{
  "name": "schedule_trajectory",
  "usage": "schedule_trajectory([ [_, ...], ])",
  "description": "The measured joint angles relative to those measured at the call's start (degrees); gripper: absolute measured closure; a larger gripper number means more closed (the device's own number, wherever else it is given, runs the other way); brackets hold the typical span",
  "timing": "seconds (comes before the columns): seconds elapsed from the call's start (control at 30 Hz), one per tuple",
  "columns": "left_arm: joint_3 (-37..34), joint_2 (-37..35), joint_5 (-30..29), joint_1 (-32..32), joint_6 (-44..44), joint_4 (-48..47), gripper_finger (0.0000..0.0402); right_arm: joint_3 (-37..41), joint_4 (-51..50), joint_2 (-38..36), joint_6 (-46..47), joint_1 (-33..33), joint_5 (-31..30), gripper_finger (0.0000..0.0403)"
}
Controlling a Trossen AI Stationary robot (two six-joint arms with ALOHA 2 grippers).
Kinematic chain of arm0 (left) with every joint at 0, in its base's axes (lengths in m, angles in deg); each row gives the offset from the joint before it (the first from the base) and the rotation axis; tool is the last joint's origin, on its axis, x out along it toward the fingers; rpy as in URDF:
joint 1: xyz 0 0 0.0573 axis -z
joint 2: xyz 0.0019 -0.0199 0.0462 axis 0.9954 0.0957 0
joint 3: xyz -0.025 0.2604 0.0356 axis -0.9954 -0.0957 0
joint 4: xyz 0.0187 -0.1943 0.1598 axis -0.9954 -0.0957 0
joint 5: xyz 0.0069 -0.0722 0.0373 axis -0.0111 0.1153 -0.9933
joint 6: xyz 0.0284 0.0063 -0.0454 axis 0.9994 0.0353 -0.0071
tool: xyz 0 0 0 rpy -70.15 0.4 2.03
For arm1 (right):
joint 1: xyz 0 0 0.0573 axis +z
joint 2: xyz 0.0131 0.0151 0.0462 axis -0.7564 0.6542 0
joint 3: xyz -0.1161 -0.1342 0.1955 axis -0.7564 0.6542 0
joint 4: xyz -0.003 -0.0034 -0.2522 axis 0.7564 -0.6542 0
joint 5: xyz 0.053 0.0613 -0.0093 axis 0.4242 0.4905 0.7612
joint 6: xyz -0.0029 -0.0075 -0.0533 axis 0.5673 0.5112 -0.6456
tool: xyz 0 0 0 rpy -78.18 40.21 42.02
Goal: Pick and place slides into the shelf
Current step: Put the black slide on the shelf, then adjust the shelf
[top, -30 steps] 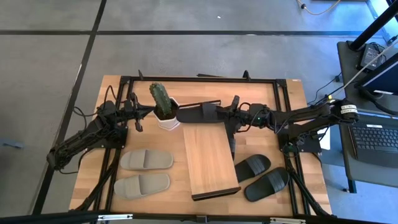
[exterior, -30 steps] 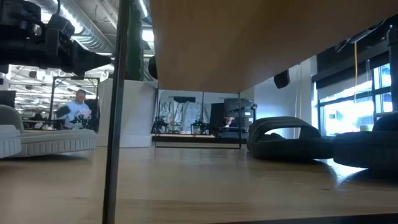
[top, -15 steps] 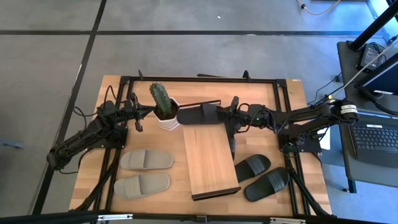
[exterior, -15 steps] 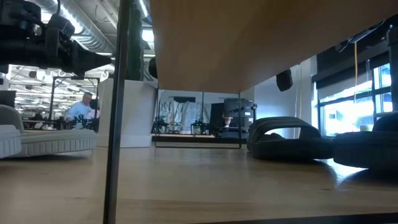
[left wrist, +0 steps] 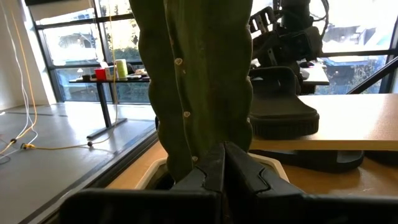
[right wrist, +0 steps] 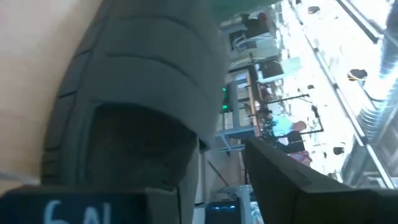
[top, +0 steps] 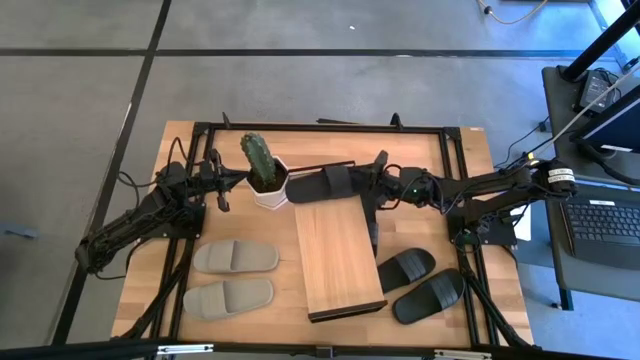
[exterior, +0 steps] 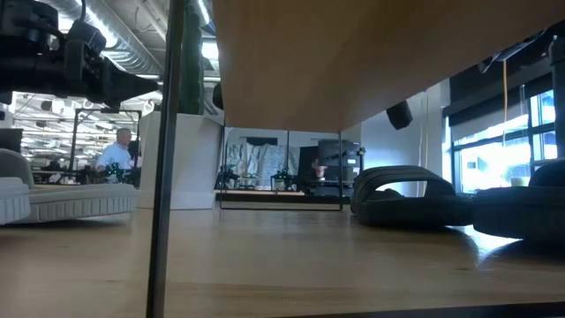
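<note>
I look straight down on a wooden tabletop with a black metal frame (top: pixel 440 160). On it stands the shelf, a long narrow panel of light wood with a thin black bar at each short end (top: pixel 338 258).

To the shelf's left two grey-beige slide sandals (top: pixel 235 257) lie side by side on the tabletop. To its right lie two matte black slide sandals (top: pixel 405 268), one beside the other. A fifth matte black slide (top: pixel 325 184) rests at the shelf's far end, just beside a green cactus in a white pot (top: pixel 262 170). From my left wrist, this slide sits on top of the panel.

My right pincer (top: pixel 372 178) reaches in from the right and sits at the toe end of that far black slide. My right wrist camera shows one dark finger (right wrist: pixel 280 180) standing off the slide's side with a gap between; I cannot tell whether the other touches it.

My left pincer (top: pixel 216 182) waits just left of the cactus, its fingers (left wrist: pixel 211 168) pressed together with nothing between them.
</note>
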Motion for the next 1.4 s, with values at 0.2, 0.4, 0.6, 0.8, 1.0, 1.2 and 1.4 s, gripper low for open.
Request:
schedule_trajectory([
  [0.2,0.0,0.0,0.0,0.0,0.0,0.0,0.0401,0.0,2.4,-4.1,-0.1,3.9,-1.9,0.0269],
  [0.4,0.0,0.0,0.0,0.0,0.0,0.0,0.0401,0.0,2.0,-9.7,3.4,9.3,-9.4,0.0269],
  [0.6,0.0,0.0,0.0,0.0,0.0,0.0,0.0401,0.0,-0.8,-11.2,15.1,17.1,-21.6,0.0269],
  [0.8,0.0,0.0,0.0,0.0,0.0,0.0,0.0401,-0.7,-4.1,-10.1,24.5,23.4,-21.9,0.0269],
  [1.0,0.0,0.0,0.1,0.0,-0.1,0.0,0.0401,-12.3,-26.6,-7.9,42.5,24.4,-22.7,0.0269],
  [1.2,0.0,0.0,0.3,0.0,-0.1,0.0,0.0401,-27.8,-60.7,-5.8,77.5,24.4,-18.5,0.0269],
  [1.4,0.0,0.0,0.3,0.0,-0.1,0.0,0.0401,-31.8,-79.5,-4.1,99.0,24.5,0.1,0.0269],
])
